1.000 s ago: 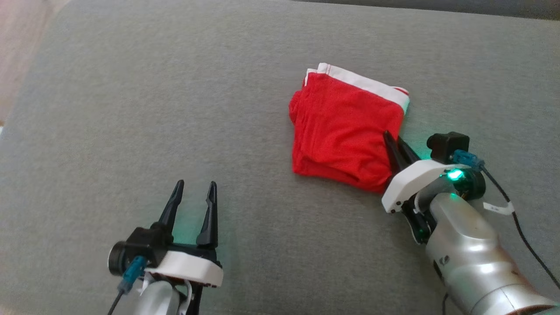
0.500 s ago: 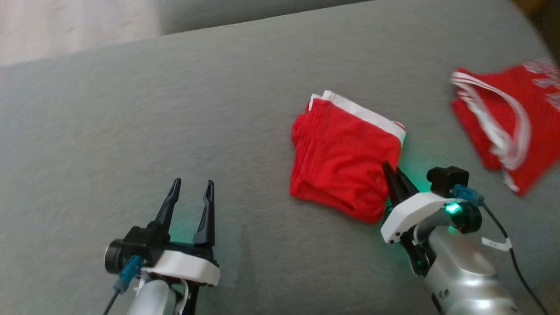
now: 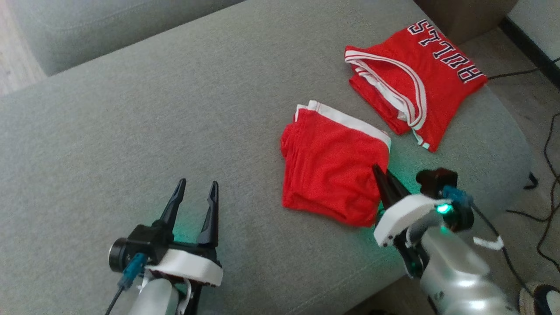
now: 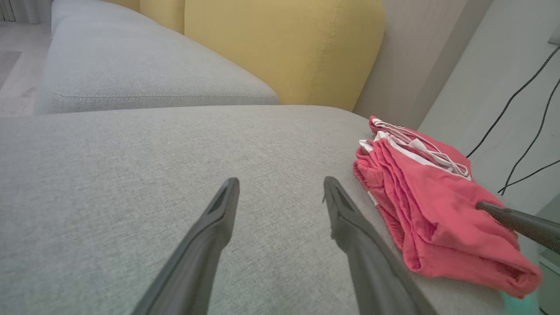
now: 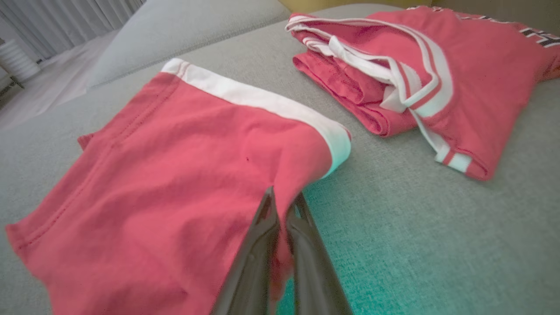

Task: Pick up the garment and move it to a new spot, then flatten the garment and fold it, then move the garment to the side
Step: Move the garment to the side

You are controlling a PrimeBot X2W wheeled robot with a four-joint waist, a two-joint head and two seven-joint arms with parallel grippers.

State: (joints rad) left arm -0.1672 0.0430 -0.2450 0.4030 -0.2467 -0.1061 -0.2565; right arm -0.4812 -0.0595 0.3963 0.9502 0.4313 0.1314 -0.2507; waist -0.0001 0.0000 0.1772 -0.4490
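One edge of red shorts (image 3: pixel 332 170) clamped in right gripper (image 3: pixel 377 171) | left gripper (image 3: pixel 197 187) spread, off cloth

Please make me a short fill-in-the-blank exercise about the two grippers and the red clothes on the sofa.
1. The right gripper is ____ on the edge of the folded shorts.
2. The left gripper holds nothing; its jaws stand ____.
3. The shorts' waistband is ____.
4. The lettering on the jersey reads ____.
Missing words: shut, open, white, BULLS.

text: BULLS | on: red jersey (image 3: pixel 437 74) | orientation: upside down, head view
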